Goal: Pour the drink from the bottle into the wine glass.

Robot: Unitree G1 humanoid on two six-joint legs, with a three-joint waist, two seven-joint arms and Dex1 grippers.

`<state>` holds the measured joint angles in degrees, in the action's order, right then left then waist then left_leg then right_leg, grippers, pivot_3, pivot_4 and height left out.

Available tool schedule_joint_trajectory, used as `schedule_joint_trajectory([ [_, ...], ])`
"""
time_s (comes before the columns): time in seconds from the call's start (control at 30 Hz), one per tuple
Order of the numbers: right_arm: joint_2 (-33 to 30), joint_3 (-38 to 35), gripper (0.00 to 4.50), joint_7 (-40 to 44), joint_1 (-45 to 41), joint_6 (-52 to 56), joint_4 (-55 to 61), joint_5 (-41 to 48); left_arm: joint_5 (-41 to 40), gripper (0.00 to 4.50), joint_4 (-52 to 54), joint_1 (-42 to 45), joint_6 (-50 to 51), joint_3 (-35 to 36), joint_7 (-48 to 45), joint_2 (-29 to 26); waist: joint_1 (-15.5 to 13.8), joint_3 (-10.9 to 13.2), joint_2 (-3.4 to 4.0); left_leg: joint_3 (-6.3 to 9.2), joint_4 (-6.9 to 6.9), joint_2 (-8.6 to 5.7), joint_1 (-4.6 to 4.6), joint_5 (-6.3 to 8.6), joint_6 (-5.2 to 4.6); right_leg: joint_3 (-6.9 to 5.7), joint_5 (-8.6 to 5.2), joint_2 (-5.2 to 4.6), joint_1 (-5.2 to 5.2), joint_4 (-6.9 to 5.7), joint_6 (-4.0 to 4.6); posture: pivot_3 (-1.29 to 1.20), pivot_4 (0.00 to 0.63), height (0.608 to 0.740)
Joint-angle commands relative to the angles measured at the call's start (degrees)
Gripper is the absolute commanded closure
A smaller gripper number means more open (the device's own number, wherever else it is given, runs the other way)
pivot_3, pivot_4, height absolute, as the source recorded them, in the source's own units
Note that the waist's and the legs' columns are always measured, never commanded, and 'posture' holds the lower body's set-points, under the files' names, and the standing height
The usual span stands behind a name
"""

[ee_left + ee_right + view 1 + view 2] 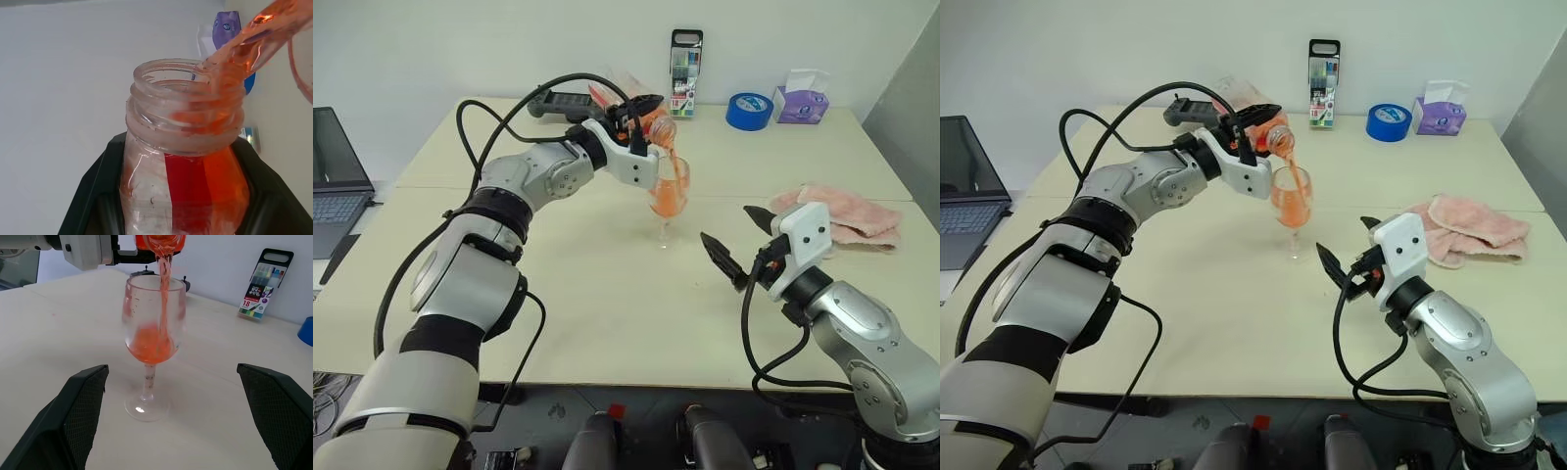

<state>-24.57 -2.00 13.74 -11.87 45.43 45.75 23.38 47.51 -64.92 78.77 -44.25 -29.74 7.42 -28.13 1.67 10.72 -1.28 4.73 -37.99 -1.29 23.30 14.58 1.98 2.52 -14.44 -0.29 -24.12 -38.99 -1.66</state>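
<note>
two grippers: left gripper [1252,129] clamps the tilted bottle [1268,125] pouring drink [163,284] into wine glass [152,340]; right gripper [1347,254] spread.

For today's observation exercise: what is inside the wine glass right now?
The wine glass holds a shallow pool of orange-red drink at the bottom of its bowl, with a thin stream falling in from the tilted bottle above. Droplets cling to the inner wall; nothing is hidden.
</note>
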Motion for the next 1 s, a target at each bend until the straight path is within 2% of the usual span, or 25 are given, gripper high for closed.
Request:
schedule_joint_trajectory([
  [0.03,-0.4,-0.3,0.00,0.5,-0.8,-1.8,0.8,-0.7,-0.4,2.39,0.5,2.3,-0.3,0.2,1.3,-1.0,0.0,0.0,0.00,0.00,0.00,0.00,0.00,0.00,0.00,0.00,0.00,0.00,0.00,0.00,0.00,0.00,0.150,0.740],
  [0.47,-0.4,-0.1,0.00,1.7,-1.4,-2.6,-0.1,-1.6,-2.3,2.39,0.5,1.5,-0.2,1.3,0.5,-1.2,0.0,0.0,0.00,0.00,-0.01,0.00,0.00,0.00,0.00,0.00,0.00,0.00,0.00,-0.01,0.00,0.00,0.150,0.740],
  [0.6,-0.3,-0.8,0.00,2.2,-2.5,-2.0,-0.1,-0.8,-5.4,2.39,0.6,0.5,-1.0,3.3,-0.7,-0.8,0.0,0.0,0.00,0.00,-0.01,0.00,0.00,0.00,0.00,0.00,0.00,0.00,0.00,-0.01,0.00,0.00,0.150,0.740],
  [0.87,-1.2,-3.9,0.00,3.7,-13.9,5.2,1.0,7.7,-25.6,2.39,2.3,-5.1,-0.4,14.8,-17.6,2.0,0.0,0.0,0.01,-0.01,-0.04,0.02,-0.04,-0.01,0.00,0.00,0.01,-0.03,0.01,-0.06,0.01,0.00,0.150,0.740],
  [1.0,-2.1,-5.7,0.00,3.5,-23.8,12.4,-1.2,14.3,-41.4,2.39,6.4,-8.9,8.7,24.6,-29.3,4.4,0.1,0.0,0.01,0.00,-0.05,0.09,-0.03,-0.01,0.00,-0.02,0.01,-0.07,-0.01,-0.09,0.02,0.00,0.150,0.740],
])
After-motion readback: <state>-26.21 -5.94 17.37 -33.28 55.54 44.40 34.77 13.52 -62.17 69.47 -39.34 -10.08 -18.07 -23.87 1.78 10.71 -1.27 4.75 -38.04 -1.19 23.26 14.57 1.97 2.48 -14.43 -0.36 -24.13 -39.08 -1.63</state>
